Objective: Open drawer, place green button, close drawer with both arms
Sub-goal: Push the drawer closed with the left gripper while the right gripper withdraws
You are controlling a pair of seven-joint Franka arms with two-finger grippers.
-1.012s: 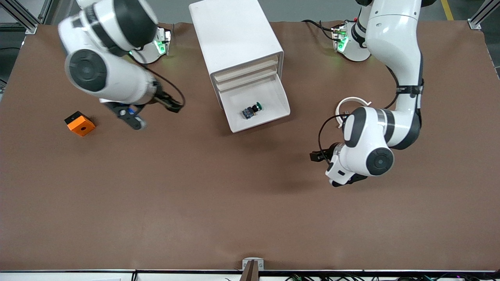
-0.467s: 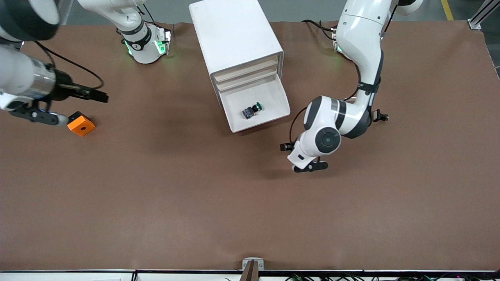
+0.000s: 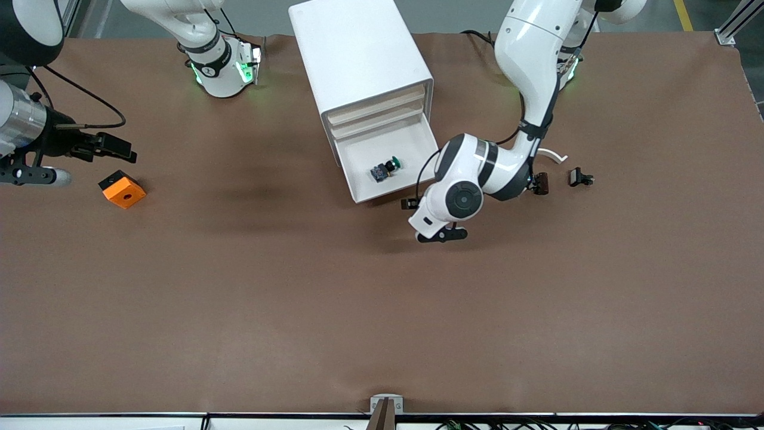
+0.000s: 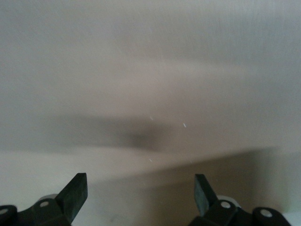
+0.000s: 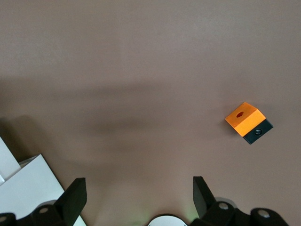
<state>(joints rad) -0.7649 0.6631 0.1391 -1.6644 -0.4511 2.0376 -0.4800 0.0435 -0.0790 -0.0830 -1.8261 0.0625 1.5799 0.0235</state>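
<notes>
The white cabinet stands at the middle of the table's robot side, with its bottom drawer pulled open. The button, green cap on a dark body, lies inside that drawer. My left gripper hangs low just in front of the drawer's front wall, toward the left arm's end. In the left wrist view the left gripper is open and empty, facing a blurred pale surface. My right gripper is at the right arm's end of the table; the right gripper is open and empty.
An orange block with a black hole lies beside the right gripper; the orange block also shows in the right wrist view. A white curved piece and a small black part lie toward the left arm's end.
The left arm has swung across to the front of the open drawer. The right arm has pulled away to the table's end, past the orange block. Both grippers stay open.
</notes>
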